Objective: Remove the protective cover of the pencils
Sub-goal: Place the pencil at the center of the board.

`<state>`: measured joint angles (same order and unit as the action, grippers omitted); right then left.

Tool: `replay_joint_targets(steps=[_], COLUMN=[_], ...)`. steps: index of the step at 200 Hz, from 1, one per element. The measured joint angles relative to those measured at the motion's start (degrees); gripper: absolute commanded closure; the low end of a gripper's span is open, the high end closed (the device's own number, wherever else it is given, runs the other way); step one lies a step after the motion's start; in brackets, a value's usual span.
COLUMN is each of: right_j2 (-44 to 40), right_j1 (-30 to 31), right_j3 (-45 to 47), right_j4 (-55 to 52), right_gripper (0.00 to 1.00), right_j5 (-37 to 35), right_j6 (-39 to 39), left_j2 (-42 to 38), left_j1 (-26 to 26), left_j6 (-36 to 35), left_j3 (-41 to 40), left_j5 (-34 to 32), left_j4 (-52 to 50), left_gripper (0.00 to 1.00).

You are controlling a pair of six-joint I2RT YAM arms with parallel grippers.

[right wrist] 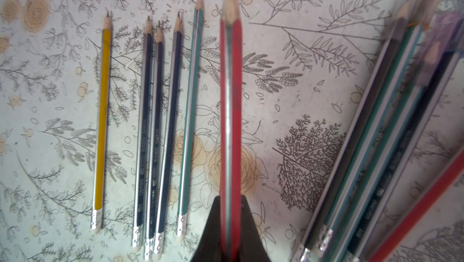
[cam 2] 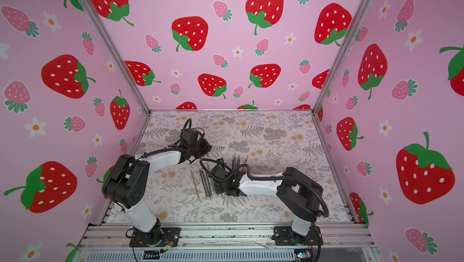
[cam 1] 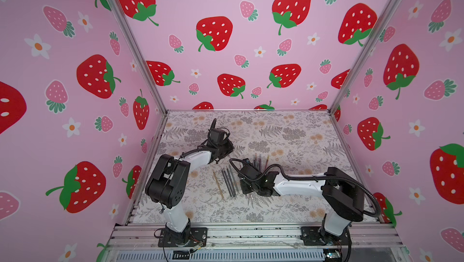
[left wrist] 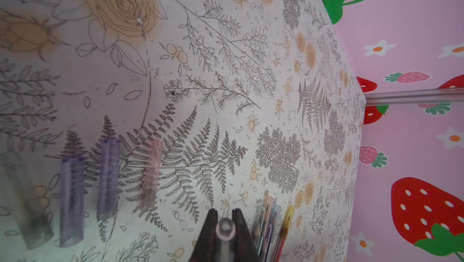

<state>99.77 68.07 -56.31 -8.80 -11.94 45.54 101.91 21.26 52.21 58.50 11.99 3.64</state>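
In the right wrist view my right gripper is shut on a red pencil whose bare sharpened tip points away from it. My left gripper is shut on a clear pinkish protective cover, seen end-on between the fingers. To one side of the red pencil several bare pencils lie in a row, a yellow one outermost. On its other side lies a bundle of pencils with covers on their tips. In both top views the grippers stand apart over the mat.
Several removed translucent covers lie side by side on the floral mat. Capped pencil tips lie beside the left fingers. Strawberry-print walls enclose the table on three sides. An aluminium rail runs along the front.
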Motion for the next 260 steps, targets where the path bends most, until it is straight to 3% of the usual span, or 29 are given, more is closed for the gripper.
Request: replay_joint_targets(steps=[65,121,230,260], right_j2=[3.7,4.7,5.0,5.0], right_j1=[-2.6,-3.4,-3.7,-3.7], right_j3=[-1.1,-2.3,-2.7,-3.0], right_j4=[-0.3,-0.1,-0.1,-0.5], right_gripper=[1.0,1.0,0.82,0.81], right_j5=[2.4,3.9,4.7,4.8], right_j6=[1.5,2.3,2.2,2.2], left_j2=[7.1,8.5,9.0,10.0], left_j1=[1.2,1.5,2.0,2.2], left_j6=[-2.4,-3.4,-4.5,-4.7], left_j3=[7.3,9.6,11.1,11.8], left_j5=[-1.0,-2.4,-5.0,-5.6], left_j4=[-6.7,-11.3,-14.6,-15.3], left_gripper=[1.0,1.0,0.86,0.85])
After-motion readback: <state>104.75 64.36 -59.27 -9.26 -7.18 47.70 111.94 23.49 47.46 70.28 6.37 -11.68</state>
